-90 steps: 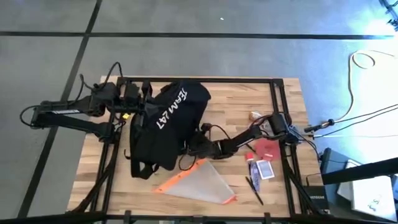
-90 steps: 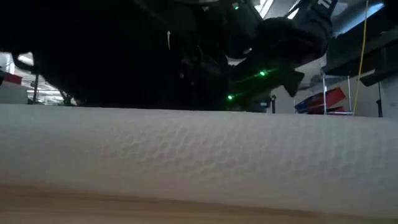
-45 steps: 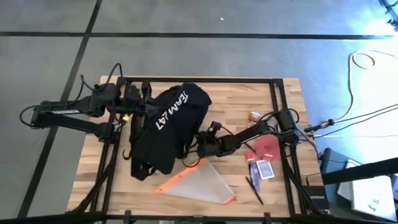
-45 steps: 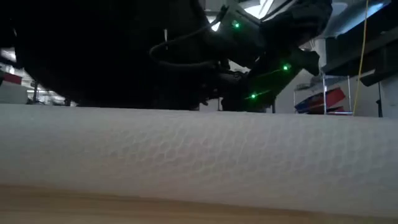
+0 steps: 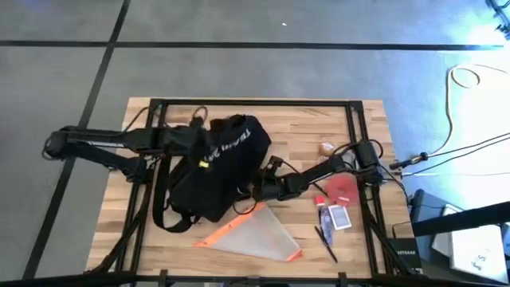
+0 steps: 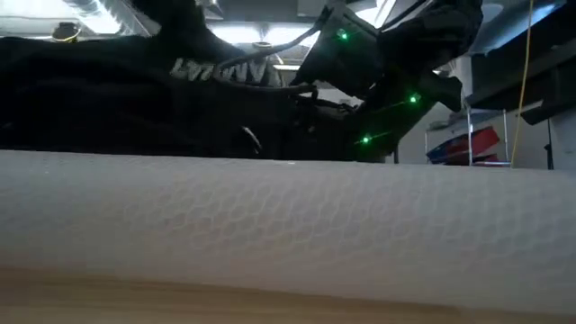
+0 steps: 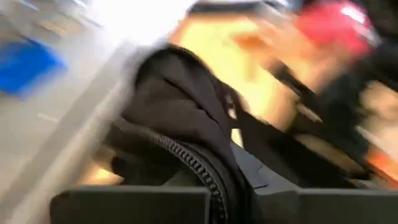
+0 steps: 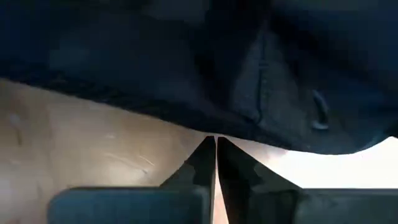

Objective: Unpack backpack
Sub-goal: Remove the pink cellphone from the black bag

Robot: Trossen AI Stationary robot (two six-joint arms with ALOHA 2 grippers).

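Backpack lies crumpled left of centre on the wooden table, lettering up. Left gripper sits on the backpack's upper left part, fingers pinched on a zippered fold of its fabric. Right gripper at the backpack's right edge, fingertips pressed together, holding nothing. Translucent pouch just below the backpack; red card well right of it.
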